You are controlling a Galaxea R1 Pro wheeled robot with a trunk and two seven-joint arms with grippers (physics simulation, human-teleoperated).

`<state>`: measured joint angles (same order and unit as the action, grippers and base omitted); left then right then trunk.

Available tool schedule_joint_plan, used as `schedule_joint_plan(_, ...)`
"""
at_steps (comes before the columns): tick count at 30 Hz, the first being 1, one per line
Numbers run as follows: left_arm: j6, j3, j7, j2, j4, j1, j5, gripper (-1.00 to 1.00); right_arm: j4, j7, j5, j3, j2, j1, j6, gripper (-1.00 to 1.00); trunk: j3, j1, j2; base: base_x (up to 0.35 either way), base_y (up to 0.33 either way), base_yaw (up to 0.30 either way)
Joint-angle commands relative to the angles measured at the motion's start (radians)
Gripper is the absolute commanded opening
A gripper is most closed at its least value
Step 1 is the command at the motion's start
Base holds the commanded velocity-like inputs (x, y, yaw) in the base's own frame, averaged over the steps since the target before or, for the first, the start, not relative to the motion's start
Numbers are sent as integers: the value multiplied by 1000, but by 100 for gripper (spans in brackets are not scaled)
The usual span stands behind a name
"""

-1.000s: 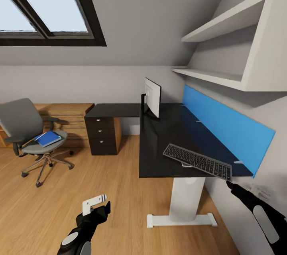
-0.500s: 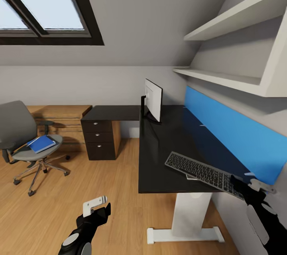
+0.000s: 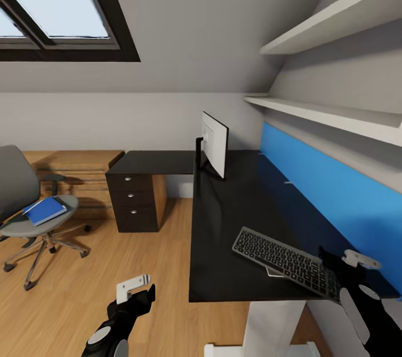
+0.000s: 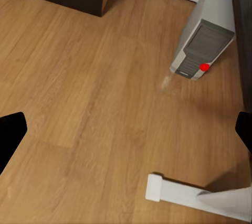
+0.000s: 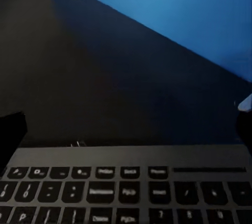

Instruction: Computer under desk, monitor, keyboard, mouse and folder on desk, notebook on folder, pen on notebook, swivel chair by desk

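The glossy black desk [image 3: 223, 217] carries the monitor [image 3: 214, 144] at its back and the dark keyboard [image 3: 283, 260] near its front edge, lying askew. My right gripper [image 3: 341, 259] is open at the keyboard's near end; in the right wrist view its fingers [image 5: 11, 132] stand wide apart just above the keys [image 5: 126, 187]. Whether it touches the keyboard I cannot tell. The swivel chair [image 3: 22, 192] stands at far left with the blue folder [image 3: 46, 210] on its seat. High over the floor, my left gripper [image 3: 139, 289] is open and empty. The computer [image 4: 202, 51] stands under the desk.
A small pale flat thing [image 3: 273, 272] peeks out from under the keyboard. A dark drawer unit [image 3: 134, 201] and a wooden dresser [image 3: 78, 163] stand at the back wall. A blue wall panel [image 3: 335, 192] and white shelves [image 3: 329, 114] line the right wall. The desk's white foot [image 4: 189, 195] lies on the floor.
The camera has moved forward and to the right, so the chair sits further left in the picture. My right gripper is still at the keyboard's near end.
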<state>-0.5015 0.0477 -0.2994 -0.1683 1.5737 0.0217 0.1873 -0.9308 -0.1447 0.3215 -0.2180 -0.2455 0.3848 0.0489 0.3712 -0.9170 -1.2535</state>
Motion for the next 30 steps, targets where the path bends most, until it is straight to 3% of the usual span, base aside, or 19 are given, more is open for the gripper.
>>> schedule_joint_plan(1, -3, 1, -9, 0, 2, 0, 11, 100, -2, -4, 7, 1, -1, 0, 5, 100, 1, -1, -1, 321, -81, 0)
schedule_joint_plan(23, -3, 1, -8, 0, 3, 0, 11, 100, 39, -6, -12, 2, -13, 1, 47, 100, 1, -1, -1, 312, -61, 0)
schedule_joint_plan(30, -5, 1, -7, 1, 9, 0, 12, 100, 73, -7, -13, 2, -23, 4, 70, 100, 1, -1, -1, 129, -3, 0)
